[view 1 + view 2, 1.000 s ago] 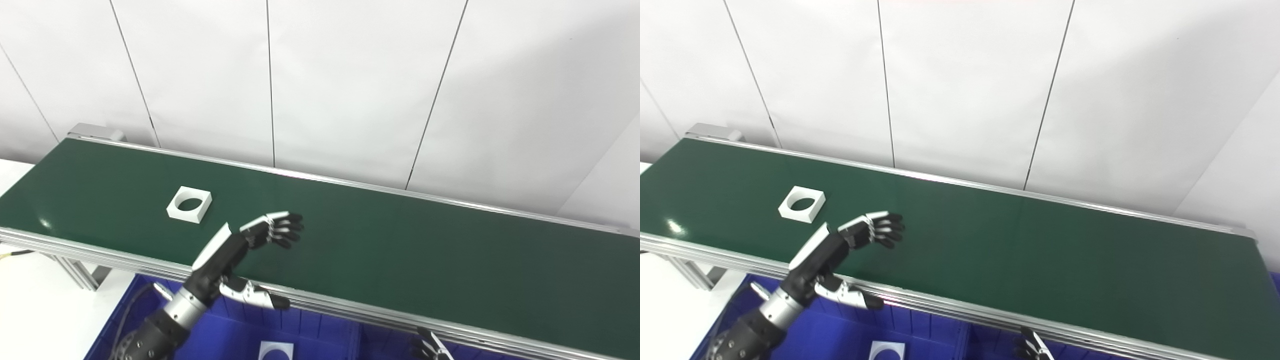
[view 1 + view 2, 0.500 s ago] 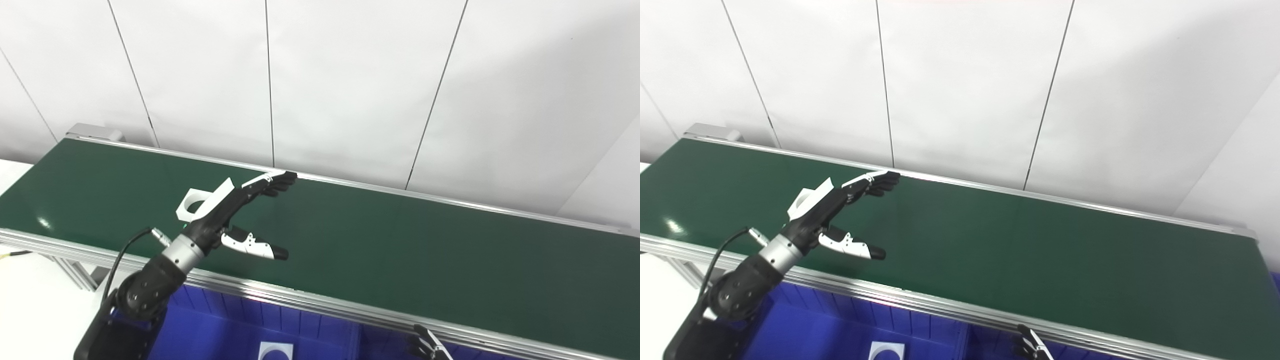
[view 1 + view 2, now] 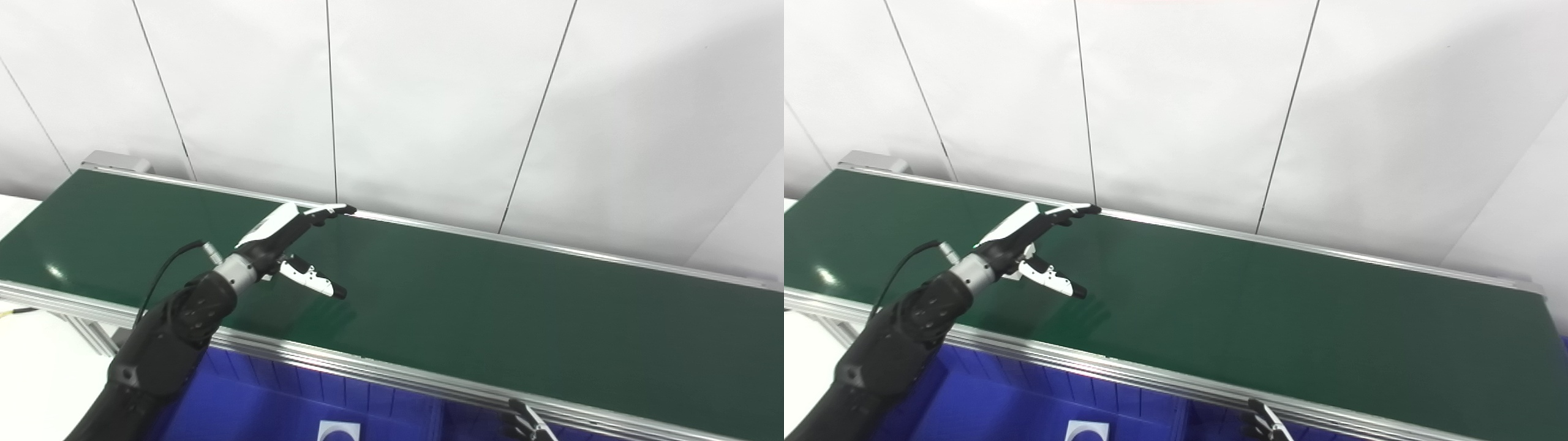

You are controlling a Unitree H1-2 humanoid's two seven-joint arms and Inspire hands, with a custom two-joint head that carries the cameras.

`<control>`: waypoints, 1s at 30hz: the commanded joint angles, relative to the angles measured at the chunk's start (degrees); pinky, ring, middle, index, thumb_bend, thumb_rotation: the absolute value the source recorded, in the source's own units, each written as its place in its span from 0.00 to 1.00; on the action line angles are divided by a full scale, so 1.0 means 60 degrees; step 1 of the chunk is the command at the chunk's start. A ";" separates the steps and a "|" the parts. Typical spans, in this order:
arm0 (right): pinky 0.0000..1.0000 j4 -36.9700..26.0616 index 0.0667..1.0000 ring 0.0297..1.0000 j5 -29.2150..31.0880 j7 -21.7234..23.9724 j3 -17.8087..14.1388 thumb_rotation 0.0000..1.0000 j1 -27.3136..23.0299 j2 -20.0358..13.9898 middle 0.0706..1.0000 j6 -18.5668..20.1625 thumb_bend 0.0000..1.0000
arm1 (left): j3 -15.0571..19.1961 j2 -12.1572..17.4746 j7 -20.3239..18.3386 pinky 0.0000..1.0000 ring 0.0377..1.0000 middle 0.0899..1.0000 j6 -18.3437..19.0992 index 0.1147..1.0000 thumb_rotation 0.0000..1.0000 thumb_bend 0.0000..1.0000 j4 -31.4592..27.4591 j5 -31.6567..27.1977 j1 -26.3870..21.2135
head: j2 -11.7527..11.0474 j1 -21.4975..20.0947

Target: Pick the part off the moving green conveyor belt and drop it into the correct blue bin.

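Note:
My left hand [image 3: 278,236] reaches out over the green conveyor belt [image 3: 490,306], open, with its fingers stretched toward the belt's far rail and the thumb pointing down to the right. The white square part with a round hole is almost wholly hidden behind this hand; only a small white sliver [image 3: 1012,275] shows under the palm. Whether the hand touches the part cannot be seen. Of my right hand [image 3: 524,425], only dark fingertips show at the bottom edge, below the belt's near rail.
Blue bins [image 3: 275,398] stand below the belt's near rail, split by a divider [image 3: 436,416]. A white part [image 3: 337,430] lies in the left bin. The belt's left end [image 3: 116,162] sits by a white table [image 3: 37,373]. A white panelled wall rises behind.
My left arm has stretched forward from the near rail across the belt. The white part has ridden right along the belt and is now covered by the hand. The right hand has stayed put.

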 commanded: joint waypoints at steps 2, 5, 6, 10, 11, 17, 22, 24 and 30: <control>0.70 -0.0327 0.91 0.80 0.0225 -0.0065 0.0026 0.38 -0.0076 -0.0049 0.83 -0.0560 0.90 | -0.0158 0.0376 0.0474 0.91 0.94 0.93 0.0112 0.88 0.28 0.85 0.0124 0.0679 -0.0599 | 0.0020 0.0009; 0.69 -0.0305 0.90 0.79 0.0184 -0.0150 0.0059 0.39 -0.0098 -0.0101 0.82 -0.0561 0.90 | -0.0431 0.0513 0.0652 0.94 0.95 0.94 0.0075 0.89 0.26 0.86 0.0482 0.1205 -0.0870 | 0.0026 0.0053; 0.69 -0.0294 0.90 0.79 0.0182 -0.0164 0.0070 0.39 -0.0104 -0.0116 0.82 -0.0561 0.90 | -0.0495 0.0549 0.0708 0.95 0.96 0.94 0.0044 0.89 0.26 0.87 0.0583 0.1334 -0.0937 | 0.0026 0.0053; 0.69 -0.0297 0.90 0.80 0.0306 -0.0128 0.0075 0.38 -0.0095 -0.0140 0.83 -0.0561 0.90 | -0.0793 0.0764 0.0756 0.97 0.97 0.95 0.0310 0.90 0.24 0.90 0.0835 0.1933 -0.1234 | 0.0052 0.0062; 0.70 -0.0310 0.90 0.80 0.0289 -0.0146 0.0079 0.38 -0.0090 -0.0148 0.83 -0.0561 0.90 | -0.0853 0.0821 0.0779 0.98 0.97 0.95 0.0307 0.90 0.23 0.91 0.0927 0.2038 -0.1305 | 0.0052 0.0060; 0.69 -0.0354 0.90 0.80 0.0330 -0.0136 0.0077 0.39 -0.0067 -0.0163 0.83 -0.0562 0.90 | -0.1129 0.1027 0.0918 0.99 0.98 0.96 0.0378 0.91 0.20 0.94 0.1494 0.2471 -0.1640 | 0.0072 0.0075; 0.69 -0.0363 0.90 0.79 0.0364 -0.0104 0.0085 0.40 -0.0067 -0.0181 0.82 -0.0561 0.91 | -0.1351 0.1159 0.1025 1.00 0.98 0.97 0.0463 0.92 0.21 0.94 0.1997 0.2717 -0.1911 | 0.0093 0.0059; 0.69 -0.0383 0.90 0.79 0.0339 -0.0124 0.0089 0.40 -0.0058 -0.0182 0.82 -0.0561 0.91 | -0.1396 0.1193 0.1147 1.00 0.98 0.97 0.0380 0.92 0.20 0.93 0.2267 0.2732 -0.1999 | 0.0093 0.0059; 0.69 -0.0404 0.90 0.79 0.0394 -0.0077 0.0065 0.40 -0.0024 -0.0158 0.82 -0.0560 0.91 | -0.1557 0.1219 0.1307 1.00 0.98 0.96 0.0551 0.92 0.16 0.92 0.2779 0.2778 -0.2111 | 0.0127 0.0038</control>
